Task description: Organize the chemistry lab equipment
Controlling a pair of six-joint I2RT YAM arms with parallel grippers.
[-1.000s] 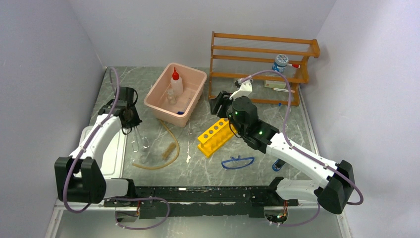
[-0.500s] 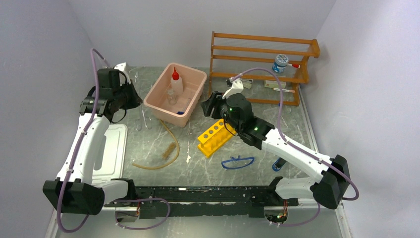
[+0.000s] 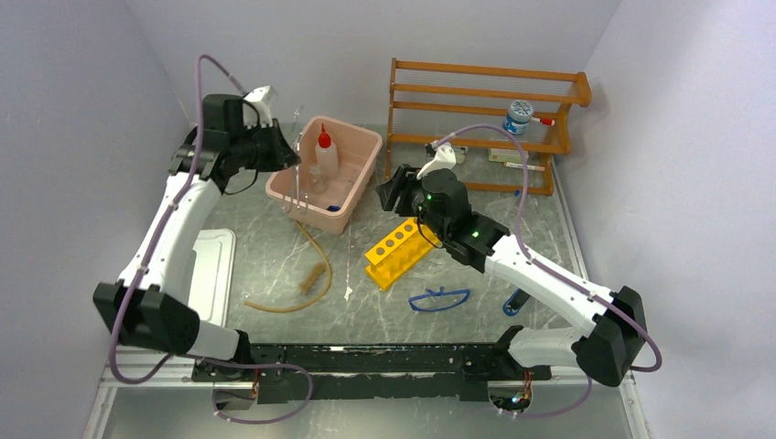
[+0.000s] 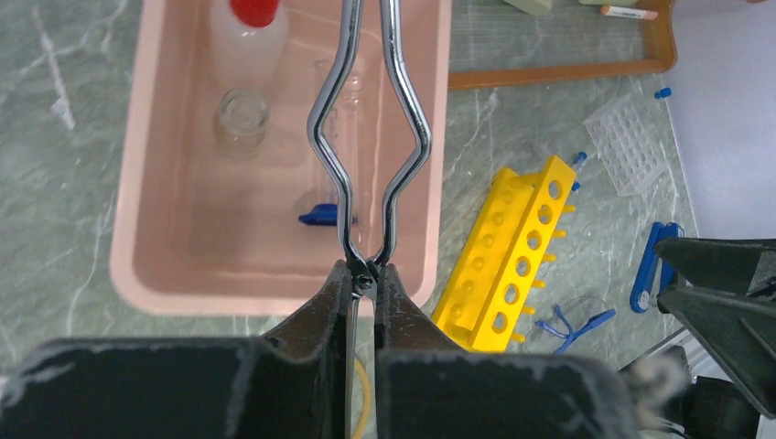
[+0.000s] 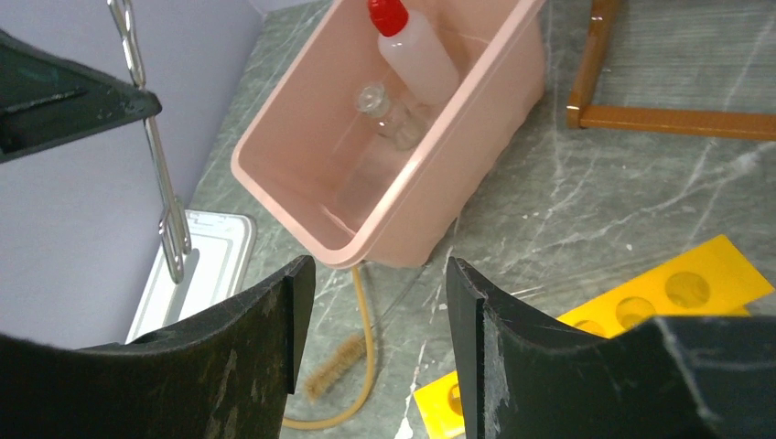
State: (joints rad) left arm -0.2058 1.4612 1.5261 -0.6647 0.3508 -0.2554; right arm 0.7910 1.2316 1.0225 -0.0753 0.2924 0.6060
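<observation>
Grey marbled bench (image 3: 274,247) with pale walls on three sides carries a wooden shelf rack (image 3: 485,91) at the back and a pink tub (image 3: 316,215) beside it. From its base at the near left the left arm stretches far back, its wrist bent toward the right, so the left end effector (image 3: 285,155) sits raised at the tub's left rim. It is clamped narrow on the metal tongs (image 4: 366,137), pinched where their two arms meet, and they hang roughly upright. The right arm reaches diagonally from the near right toward the centre. The right end effector (image 5: 380,274) stands partly open with nothing between its fingers, raised over the far end of the yellow holed rack (image 3: 395,249) and pointing at the tub. Inside the tub stand the red-capped white squeeze bottle (image 3: 325,151) and the tiny clear beaker (image 3: 317,178). The tan tubing (image 3: 311,274) curls on the bench in front of the tub, and the blue-framed goggles (image 3: 439,298) lie near the rack's front.
</observation>
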